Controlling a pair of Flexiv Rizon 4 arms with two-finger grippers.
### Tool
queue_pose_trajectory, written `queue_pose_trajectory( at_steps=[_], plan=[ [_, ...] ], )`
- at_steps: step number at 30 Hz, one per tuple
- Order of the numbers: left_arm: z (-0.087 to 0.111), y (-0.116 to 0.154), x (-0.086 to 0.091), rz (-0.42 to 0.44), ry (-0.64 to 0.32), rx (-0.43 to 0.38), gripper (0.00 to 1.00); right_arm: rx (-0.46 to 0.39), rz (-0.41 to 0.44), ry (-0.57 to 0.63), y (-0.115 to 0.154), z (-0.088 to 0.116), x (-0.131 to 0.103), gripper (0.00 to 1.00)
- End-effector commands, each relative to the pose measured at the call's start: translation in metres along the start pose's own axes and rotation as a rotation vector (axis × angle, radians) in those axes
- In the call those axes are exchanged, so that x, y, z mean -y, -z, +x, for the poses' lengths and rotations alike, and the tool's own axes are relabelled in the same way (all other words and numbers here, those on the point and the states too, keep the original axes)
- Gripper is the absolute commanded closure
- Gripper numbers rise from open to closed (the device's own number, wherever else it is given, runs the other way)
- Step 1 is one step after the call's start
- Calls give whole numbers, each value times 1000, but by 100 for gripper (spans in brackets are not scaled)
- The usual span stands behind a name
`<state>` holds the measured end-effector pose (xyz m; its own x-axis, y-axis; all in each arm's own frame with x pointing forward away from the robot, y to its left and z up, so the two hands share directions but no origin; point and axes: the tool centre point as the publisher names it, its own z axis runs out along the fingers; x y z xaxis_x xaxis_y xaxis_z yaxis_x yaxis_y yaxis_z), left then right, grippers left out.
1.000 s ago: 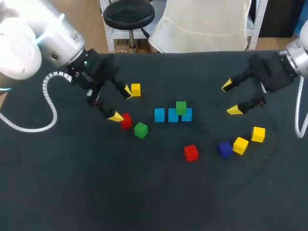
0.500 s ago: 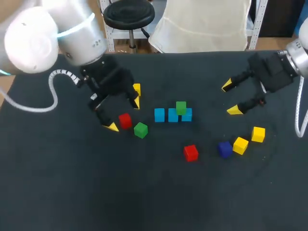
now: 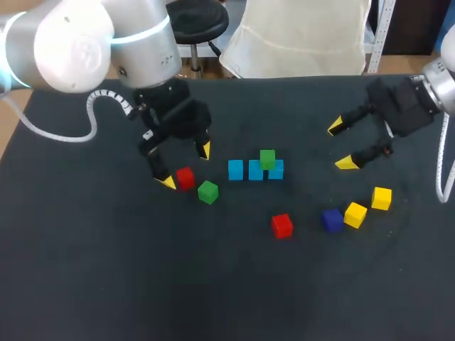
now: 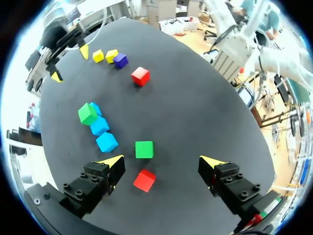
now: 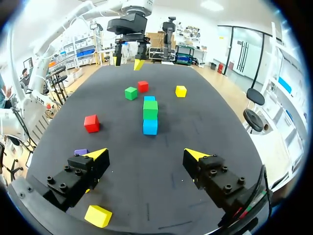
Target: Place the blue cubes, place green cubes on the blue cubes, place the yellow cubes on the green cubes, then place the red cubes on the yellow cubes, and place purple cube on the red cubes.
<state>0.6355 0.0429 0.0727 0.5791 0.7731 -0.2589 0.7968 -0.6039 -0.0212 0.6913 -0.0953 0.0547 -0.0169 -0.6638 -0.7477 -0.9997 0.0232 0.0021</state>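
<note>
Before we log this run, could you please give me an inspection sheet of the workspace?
Surface: dark table, no spills seen.
Job's things: three blue cubes in a row, stacked green cube on them; loose green cube and one red cube by the left gripper; other red cube apart; purple cube beside two yellow cubes; third yellow cube alone.
Clutter: nothing seen.
Grippers: left gripper and right gripper open, empty.
Cables: coiled white cable on left arm; plain white cable by right arm.
Surroundings: nothing seen reaching over the table.
</note>
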Motion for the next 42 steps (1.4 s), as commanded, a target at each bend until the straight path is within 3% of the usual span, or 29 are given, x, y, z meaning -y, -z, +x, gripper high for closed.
queue_pose_trajectory(
  at_steps=[1,15,24,42],
  plan=[
    [0,-12,-1,-17,12,5,0,2,-3,1,0,0,1,0],
    [0,-46,-10,-74,119,57,0,2,-3,1,0,0,1,0],
    [7,-59,-23,-74,109,64,0,2,-3,1,0,0,1,0],
    [16,-72,-30,-54,83,60,0,2,-3,1,0,0,1,0]
  ],
)
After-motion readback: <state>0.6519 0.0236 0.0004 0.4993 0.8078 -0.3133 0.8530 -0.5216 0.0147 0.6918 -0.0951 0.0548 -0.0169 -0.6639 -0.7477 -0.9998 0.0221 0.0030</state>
